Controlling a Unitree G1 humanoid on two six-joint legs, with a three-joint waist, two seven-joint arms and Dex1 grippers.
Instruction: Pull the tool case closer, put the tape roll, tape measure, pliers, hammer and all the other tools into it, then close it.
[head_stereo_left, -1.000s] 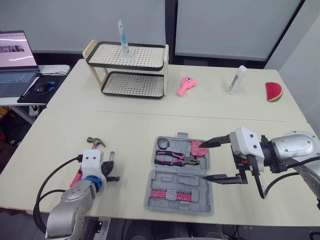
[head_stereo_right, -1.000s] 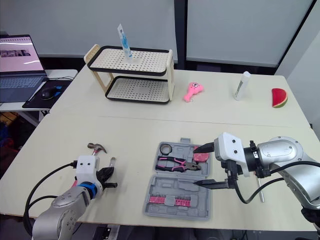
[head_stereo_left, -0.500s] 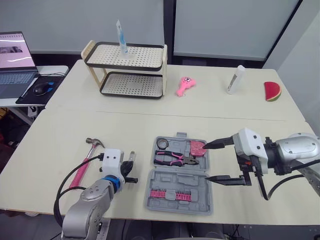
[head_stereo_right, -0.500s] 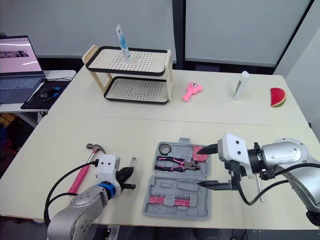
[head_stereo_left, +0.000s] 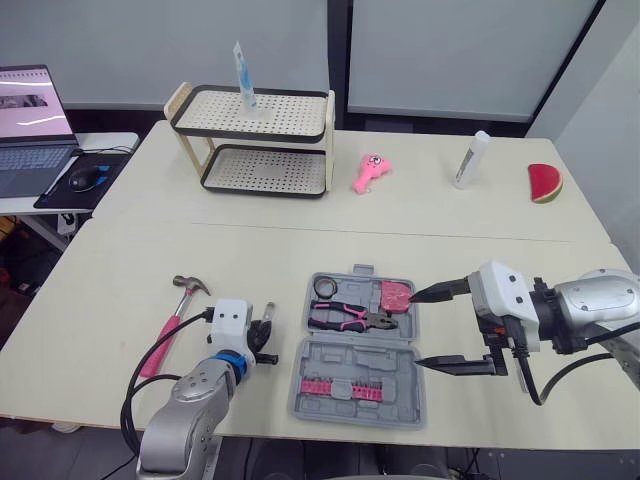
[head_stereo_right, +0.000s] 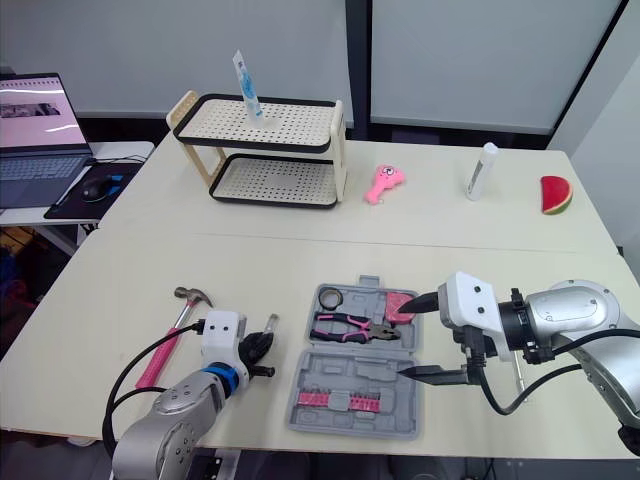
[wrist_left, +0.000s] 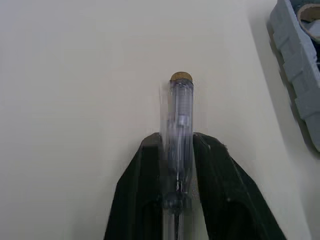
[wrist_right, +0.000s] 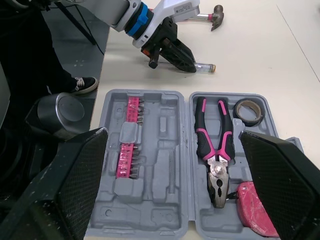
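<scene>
The grey tool case (head_stereo_left: 330, 405) lies open near the table's front edge. In it are a tape roll (head_stereo_left: 324, 287), pink-handled pliers (head_stereo_left: 350, 318), a pink tape measure (head_stereo_left: 396, 296) and a strip of pink bits (head_stereo_left: 343, 389). A pink-handled hammer (head_stereo_left: 172, 312) lies on the table left of the case. Between hammer and case, my left gripper (head_stereo_left: 262, 338) is shut on a clear screwdriver (wrist_left: 180, 125), low over the table. My right gripper (head_stereo_left: 417, 330) stands wide open at the case's right edge, with nothing between its fingers.
At the back of the table stand a two-tier rack (head_stereo_left: 255, 140), a pink toy (head_stereo_left: 371, 172), a white tube (head_stereo_left: 471, 160) and a watermelon slice (head_stereo_left: 546, 183). A laptop (head_stereo_left: 30, 120) sits on a side table at the far left.
My left gripper has moved right, away from the hammer and toward the case, carrying the screwdriver. The right gripper has drawn back slightly to the right.
</scene>
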